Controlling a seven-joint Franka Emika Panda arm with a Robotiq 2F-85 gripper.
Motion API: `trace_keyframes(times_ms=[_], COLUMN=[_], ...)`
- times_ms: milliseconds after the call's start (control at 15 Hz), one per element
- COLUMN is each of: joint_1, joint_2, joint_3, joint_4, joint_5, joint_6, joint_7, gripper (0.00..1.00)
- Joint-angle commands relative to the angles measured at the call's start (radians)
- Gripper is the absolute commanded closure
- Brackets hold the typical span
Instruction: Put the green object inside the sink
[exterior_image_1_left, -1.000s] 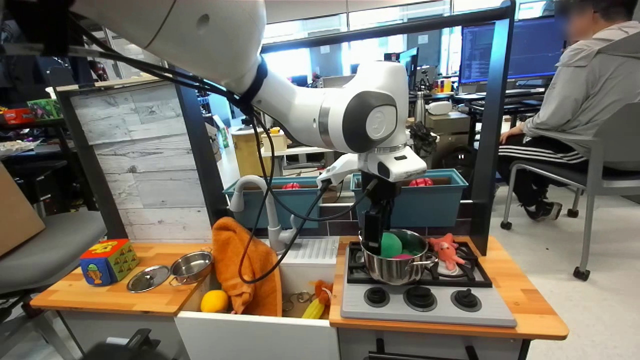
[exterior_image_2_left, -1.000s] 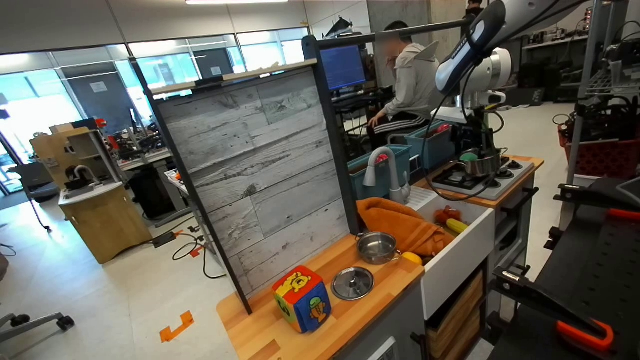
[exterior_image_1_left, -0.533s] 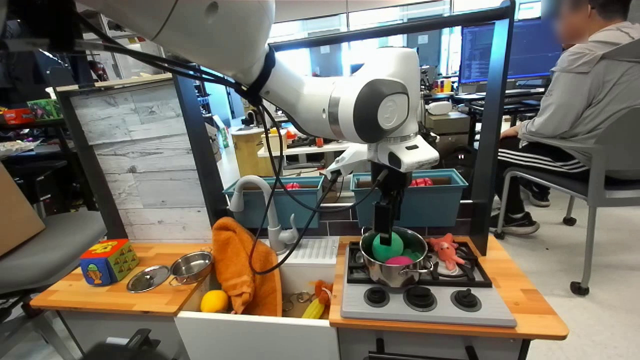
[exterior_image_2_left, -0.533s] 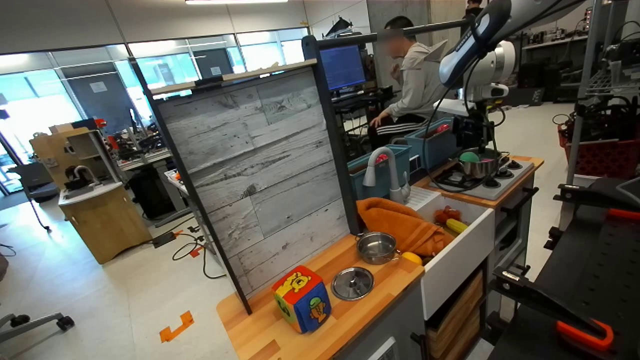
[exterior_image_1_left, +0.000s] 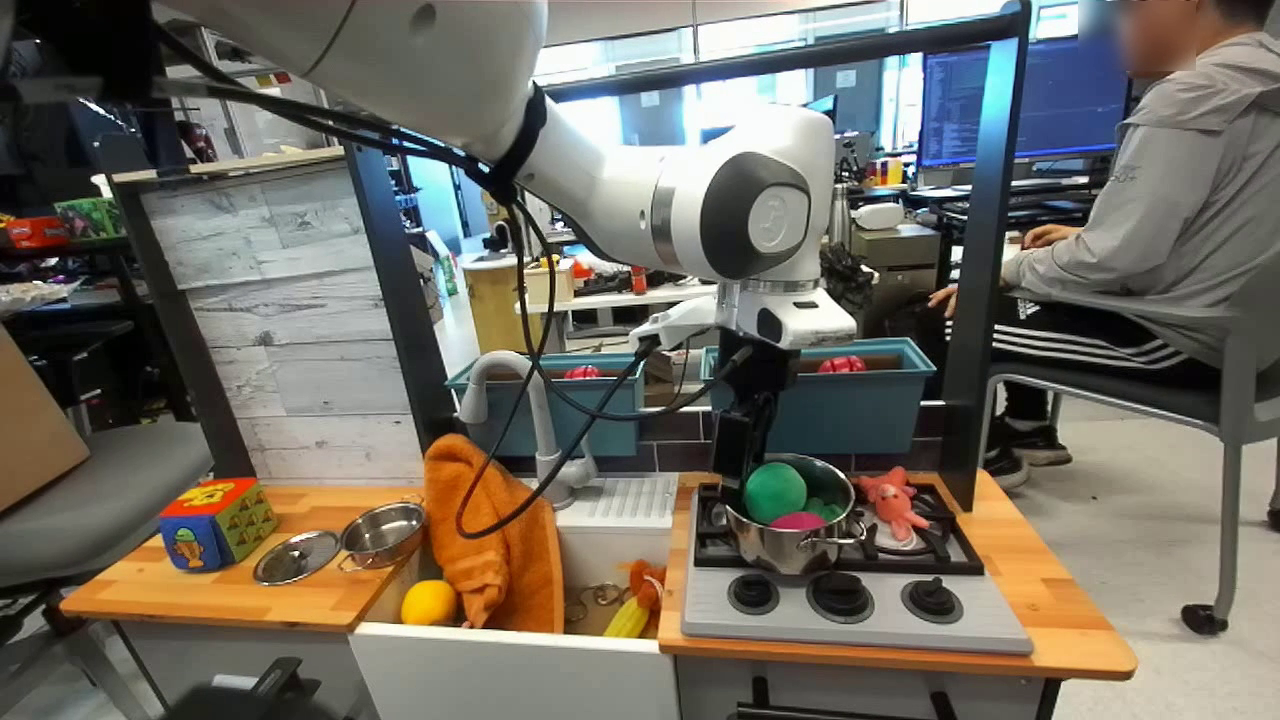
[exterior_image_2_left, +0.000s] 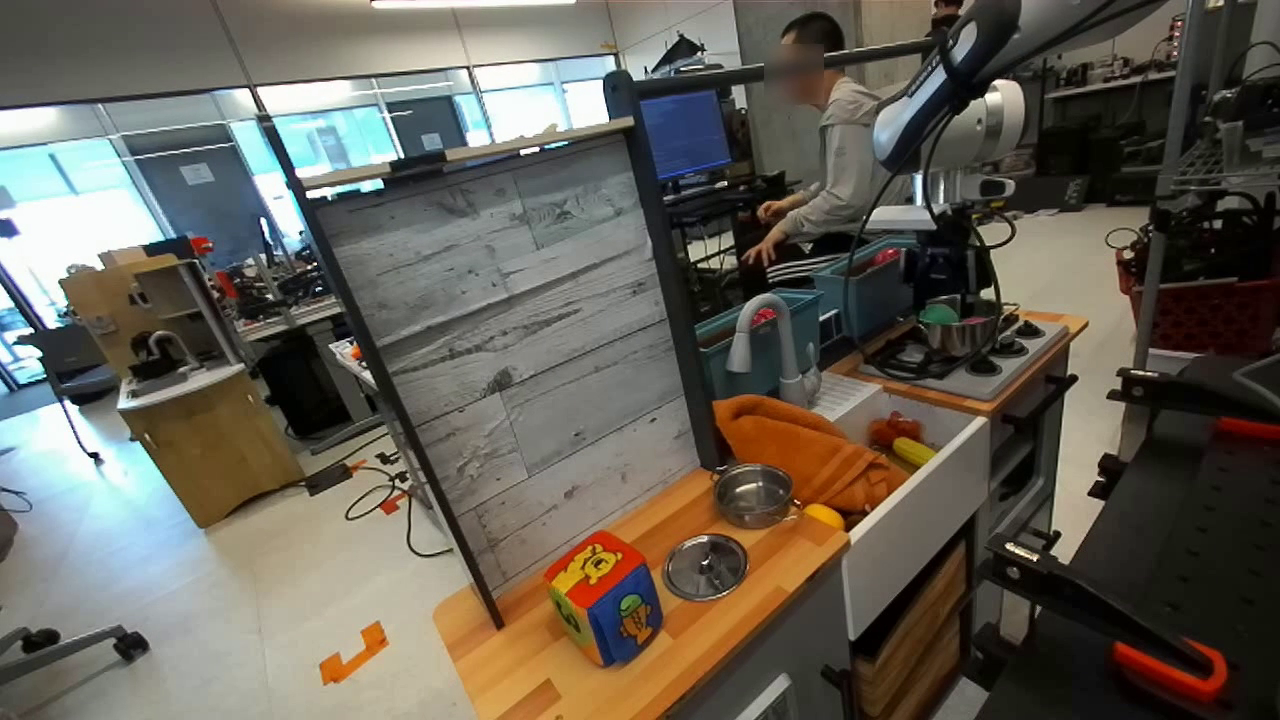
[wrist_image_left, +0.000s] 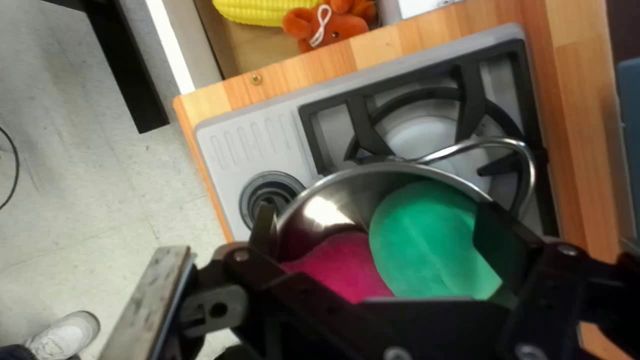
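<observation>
The green round object sits in a steel pot on the stove, beside a pink thing. The green object and the pot's rim also show in the wrist view. My gripper is open, its fingers wide apart over the pot. One finger is at the green object's right side and covers part of it; contact cannot be told. In an exterior view my gripper is at the pot's left rim. The sink is left of the stove; it also shows in an exterior view.
The sink holds an orange towel, a yellow corn and an orange fruit. A pink plush lies right of the pot. A grey faucet and blue planters stand behind. Cables hang from the arm.
In an exterior view my gripper first rises and shifts right, then moves back left to the pot's left rim. The green object shows more fully now. The seated person moves.
</observation>
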Motion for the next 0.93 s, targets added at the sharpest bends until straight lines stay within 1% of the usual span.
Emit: trace_keyframes(times_ms=[0, 467, 733, 800, 867], joint_1=[-0.011, -0.003, 0.006, -0.009, -0.007], joint_2=[0.011, 0.029, 0.045, 0.063, 0.072], joint_3=[0.004, -0.028, -0.057, -0.032, -0.035], joint_4=[0.051, 0.084, 0.095, 0.128, 0.138], joint_5=[0.000, -0.012, -0.024, -0.064, -0.077], joint_6=[-0.060, -0.032, -0.009, -0.012, -0.007], joint_7=[0.001, 0.032, 0.070, 0.094, 0.107], gripper=[0.00, 0.00, 0.00, 0.00, 0.00])
